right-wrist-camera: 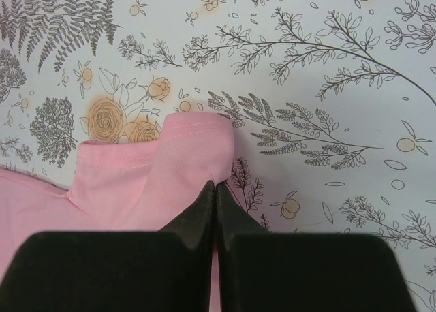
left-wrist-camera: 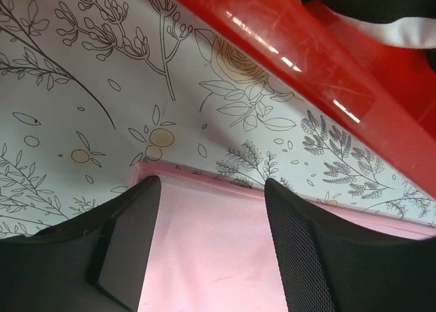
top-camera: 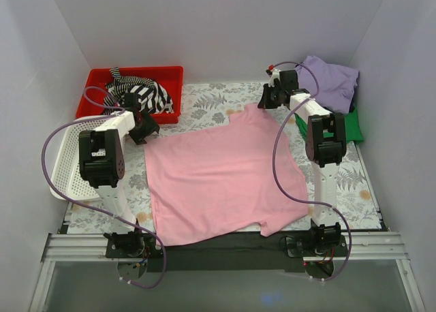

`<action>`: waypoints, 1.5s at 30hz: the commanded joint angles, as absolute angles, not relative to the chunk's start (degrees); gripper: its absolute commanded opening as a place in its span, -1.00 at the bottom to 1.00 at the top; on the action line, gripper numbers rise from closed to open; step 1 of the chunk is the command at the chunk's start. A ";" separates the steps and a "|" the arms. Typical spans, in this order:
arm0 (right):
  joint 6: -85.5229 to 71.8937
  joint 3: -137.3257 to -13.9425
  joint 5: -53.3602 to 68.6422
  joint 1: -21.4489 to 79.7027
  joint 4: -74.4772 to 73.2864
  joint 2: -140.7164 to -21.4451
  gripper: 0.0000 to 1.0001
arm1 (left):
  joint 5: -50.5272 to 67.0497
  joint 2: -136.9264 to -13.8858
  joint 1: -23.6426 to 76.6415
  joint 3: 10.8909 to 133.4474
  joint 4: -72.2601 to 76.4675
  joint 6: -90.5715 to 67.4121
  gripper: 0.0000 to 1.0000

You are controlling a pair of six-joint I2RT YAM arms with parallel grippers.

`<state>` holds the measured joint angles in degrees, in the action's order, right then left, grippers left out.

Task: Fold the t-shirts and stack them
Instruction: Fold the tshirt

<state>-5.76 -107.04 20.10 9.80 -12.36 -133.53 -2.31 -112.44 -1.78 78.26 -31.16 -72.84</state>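
Observation:
The light pink t-shirt [top-camera: 218, 179] lies spread flat across the floral table cover. At its far left corner my left gripper [top-camera: 144, 130] stands open. In the left wrist view the two black fingers [left-wrist-camera: 129, 230] straddle the pink hem [left-wrist-camera: 211, 244], which lies flat between them. At the far right corner my right gripper [top-camera: 267, 98] is shut on a fold of the pink t-shirt's edge [right-wrist-camera: 197, 138], and its tips [right-wrist-camera: 216, 184] pinch the cloth. A lavender t-shirt [top-camera: 332, 80] lies bunched on a green one [top-camera: 354, 126] at the back right.
A red bin [top-camera: 146, 69] with a black-and-white striped cloth [top-camera: 141, 94] stands at the back left, close to the left gripper. A white mesh basket [top-camera: 63, 163] lies at the left edge. White walls enclose the table on three sides.

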 commanded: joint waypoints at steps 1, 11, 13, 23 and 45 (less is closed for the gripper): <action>-5.80 -107.31 21.36 9.49 -10.46 -130.34 -0.97 | -6.23 -111.10 -3.52 78.40 -34.19 -73.83 0.24; -6.06 -107.75 21.45 9.58 -10.28 -130.34 -0.97 | -11.43 -117.76 -3.34 83.14 -38.93 -74.53 0.25; -6.15 -107.84 21.53 9.49 -10.20 -130.34 -0.97 | -10.81 -118.91 -2.99 83.58 -39.20 -74.18 0.24; -5.89 -107.49 20.92 9.58 -10.02 -129.99 -0.97 | -9.06 -122.69 -1.14 85.43 -40.61 -72.69 -0.67; -0.53 -96.86 17.15 8.61 -8.17 -113.21 -0.97 | 4.66 -111.28 -0.79 89.12 -39.20 -67.94 -1.00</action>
<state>-3.66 -97.45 19.11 8.69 -10.22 -119.02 1.54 -118.26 -0.99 87.15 -37.91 -69.76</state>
